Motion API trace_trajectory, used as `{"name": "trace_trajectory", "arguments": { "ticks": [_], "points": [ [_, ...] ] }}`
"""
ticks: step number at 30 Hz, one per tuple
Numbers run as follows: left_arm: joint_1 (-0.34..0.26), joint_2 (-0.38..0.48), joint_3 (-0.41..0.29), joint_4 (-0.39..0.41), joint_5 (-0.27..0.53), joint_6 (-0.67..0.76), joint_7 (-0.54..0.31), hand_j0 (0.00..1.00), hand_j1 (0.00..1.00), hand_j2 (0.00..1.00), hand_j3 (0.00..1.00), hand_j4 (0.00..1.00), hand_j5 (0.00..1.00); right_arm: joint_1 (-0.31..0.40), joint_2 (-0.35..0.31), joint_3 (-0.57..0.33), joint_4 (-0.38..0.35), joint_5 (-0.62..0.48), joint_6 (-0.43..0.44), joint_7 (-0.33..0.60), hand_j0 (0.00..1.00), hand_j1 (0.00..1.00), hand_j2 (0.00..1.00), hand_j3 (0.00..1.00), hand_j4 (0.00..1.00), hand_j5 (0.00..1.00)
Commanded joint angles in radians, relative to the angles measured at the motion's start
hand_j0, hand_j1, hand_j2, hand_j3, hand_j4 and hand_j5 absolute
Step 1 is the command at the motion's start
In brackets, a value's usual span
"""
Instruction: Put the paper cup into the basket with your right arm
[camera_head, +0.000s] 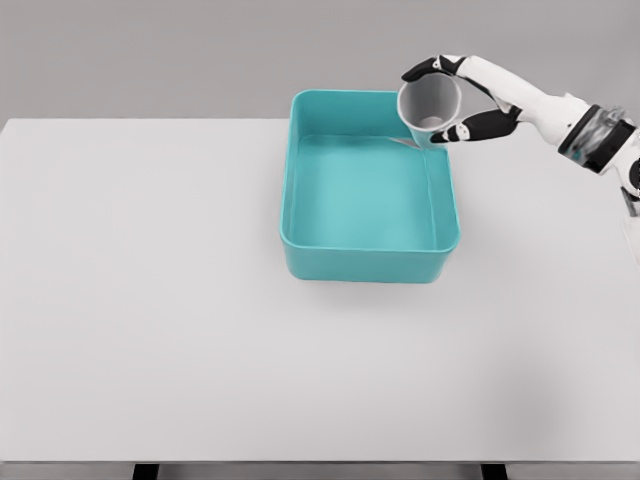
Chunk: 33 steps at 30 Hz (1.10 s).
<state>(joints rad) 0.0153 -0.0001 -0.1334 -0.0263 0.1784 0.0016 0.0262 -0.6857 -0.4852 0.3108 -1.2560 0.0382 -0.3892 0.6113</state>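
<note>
1. The right hand (452, 98) reached in from the right edge and held the cup (431, 106) above the far right corner of the basket (368, 262).
2. Fingers (478, 127) were curled round the cup: dark tips on its upper rim and under its lower side, pinching it between them.
3. The cup lay tilted, mouth turned towards the viewer and leftward, clear of the basket floor. It looked to hang over the rim rather than well inside.
4. The basket sat open on the white counter (150, 300), with nothing in it that I could see.
5. The left arm was out of sight.
6. Risk, as I judged it: let go here and the tilted cup could strike the far right rim and tip outward onto the counter.
7. A light cup might also bounce or roll on landing; the walls would probably catch it if it were dropped nearer the middle.
8. A lower release could knock the hand against the rim and shove the basket.
</note>
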Motion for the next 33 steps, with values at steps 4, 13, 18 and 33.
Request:
{"name": "trace_trajectory", "arguments": {
  "ticks": [4, 13, 18, 33],
  "points": [
    [0.0, 0.0, 0.0, 0.0, 0.001, 0.0, 0.0, 1.0, 1.0, 1.0, 1.0, 1.0, 1.0, 0.0, 0.017, 0.042, -0.094, 0.124, 0.056, 0.0, 0.74, 0.74, 0.74, 0.74, 0.74, 0.74],
    [0.0, 0.0, 0.0, 0.0, 0.001, 0.0, 0.0, 1.0, 1.0, 1.0, 1.0, 1.0, 1.0, -0.009, 0.042, 0.103, -0.135, 0.298, 0.111, 0.0, 0.74, 0.74, 0.74, 0.74, 0.74, 0.74],
    [0.0, 0.0, 0.0, 0.0, 0.001, 0.0, 0.0, 1.0, 1.0, 1.0, 1.0, 1.0, 1.0, -0.021, 0.08, 0.146, -0.138, 0.396, 0.133, 0.0, 0.74, 0.74, 0.74, 0.74, 0.74, 0.74],
    [0.0, 0.0, 0.0, 0.0, 0.0, 0.0, 0.0, 1.0, 1.0, 1.0, 1.0, 1.0, 1.0, -0.057, 0.157, 0.3, -0.118, 0.611, 0.24, 0.0, 0.75, 0.75, 0.75, 0.75, 0.75, 0.75]
  ]
}}
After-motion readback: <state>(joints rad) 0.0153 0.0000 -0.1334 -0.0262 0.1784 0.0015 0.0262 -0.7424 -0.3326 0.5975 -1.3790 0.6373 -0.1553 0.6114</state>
